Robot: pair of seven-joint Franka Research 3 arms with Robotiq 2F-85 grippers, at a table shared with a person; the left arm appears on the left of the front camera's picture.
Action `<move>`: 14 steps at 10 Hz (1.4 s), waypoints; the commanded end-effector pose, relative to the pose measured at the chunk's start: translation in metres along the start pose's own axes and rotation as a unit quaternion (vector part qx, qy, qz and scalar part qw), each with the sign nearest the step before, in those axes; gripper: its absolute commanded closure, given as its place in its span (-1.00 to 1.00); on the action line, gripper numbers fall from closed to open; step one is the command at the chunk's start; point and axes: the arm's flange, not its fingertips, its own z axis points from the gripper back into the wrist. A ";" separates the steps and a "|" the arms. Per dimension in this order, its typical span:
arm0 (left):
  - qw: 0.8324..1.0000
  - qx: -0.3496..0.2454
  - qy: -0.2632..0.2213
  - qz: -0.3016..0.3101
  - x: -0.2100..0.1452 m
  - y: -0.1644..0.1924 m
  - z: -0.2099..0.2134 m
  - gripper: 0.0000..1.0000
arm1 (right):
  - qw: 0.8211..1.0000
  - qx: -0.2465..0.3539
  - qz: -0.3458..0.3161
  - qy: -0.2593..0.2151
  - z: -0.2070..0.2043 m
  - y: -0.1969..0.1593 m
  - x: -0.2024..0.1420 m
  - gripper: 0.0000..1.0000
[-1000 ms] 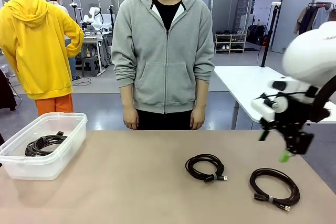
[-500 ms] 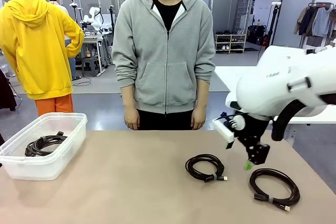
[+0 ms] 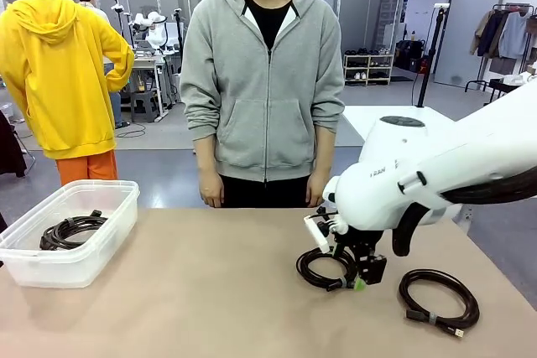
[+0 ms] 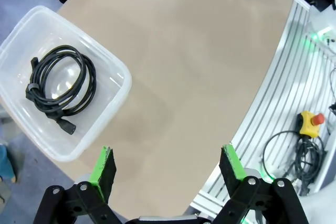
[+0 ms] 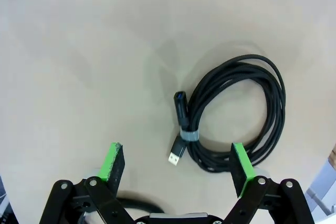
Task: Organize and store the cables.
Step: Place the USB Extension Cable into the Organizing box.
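right arm (image 3: 436,178) was white and rounded at frame right, small grey lettering on its shell, black hose (image 3: 405,236) beneath | right gripper (image 3: 357,281) was black, green-tipped | left gripper (image 4: 168,166) was black with silver screws (image 4: 80,187), green pads (image 4: 103,167) at lower edge | person (image 3: 262,148) wore grey zip hoodie (image 3: 243,106), black tee (image 3: 267,16), sleeves bunched

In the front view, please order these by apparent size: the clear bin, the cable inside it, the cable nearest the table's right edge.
Largest: clear bin.
Then the right cable and the cable in the bin: similar, and differing distance makes ranking unsure.
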 end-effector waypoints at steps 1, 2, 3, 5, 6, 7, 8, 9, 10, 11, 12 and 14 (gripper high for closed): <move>1.000 0.002 0.001 0.004 0.003 0.004 0.002 -1.00 | 0.999 0.004 -0.021 0.024 -0.016 -0.017 0.005 -1.00; 1.000 0.002 0.001 0.004 0.003 0.004 0.002 -1.00 | 0.999 0.012 -0.025 0.023 -0.020 -0.018 0.006 -1.00; 1.000 0.002 0.001 0.004 0.003 0.004 0.002 -1.00 | 0.999 0.017 -0.035 0.022 -0.024 -0.020 0.004 -1.00; 1.000 0.002 0.001 0.004 0.003 0.004 0.002 -1.00 | 0.999 0.028 -0.037 0.023 -0.034 -0.027 0.001 -1.00; 1.000 0.002 0.001 0.004 0.003 0.004 0.002 -1.00 | 0.999 0.027 -0.040 0.024 -0.039 -0.029 0.000 -0.45; 1.000 0.002 0.001 0.004 0.003 0.004 0.002 -1.00 | 0.999 0.027 -0.040 0.024 -0.041 -0.029 0.001 -0.02; 1.000 0.002 0.001 0.004 0.003 0.004 0.002 -1.00 | 0.998 0.025 -0.048 0.030 -0.044 -0.030 -0.005 0.73; 1.000 0.002 0.001 0.004 0.003 0.004 0.002 -1.00 | 0.998 0.025 -0.055 0.033 -0.044 -0.029 -0.010 1.00; 1.000 0.002 0.001 0.004 0.003 0.004 0.002 -1.00 | 0.997 0.025 -0.059 0.029 -0.042 -0.027 -0.011 1.00; 1.000 0.002 0.001 0.004 0.003 0.004 0.002 -1.00 | 0.998 0.024 -0.059 0.028 -0.040 -0.025 -0.010 1.00; 1.000 0.002 0.001 0.004 0.003 0.004 0.002 -1.00 | 0.998 0.019 -0.056 0.027 -0.036 -0.024 -0.006 0.94; 1.000 0.002 0.001 0.004 0.003 0.004 0.002 -1.00 | 0.998 0.019 -0.049 0.021 -0.032 -0.021 0.001 1.00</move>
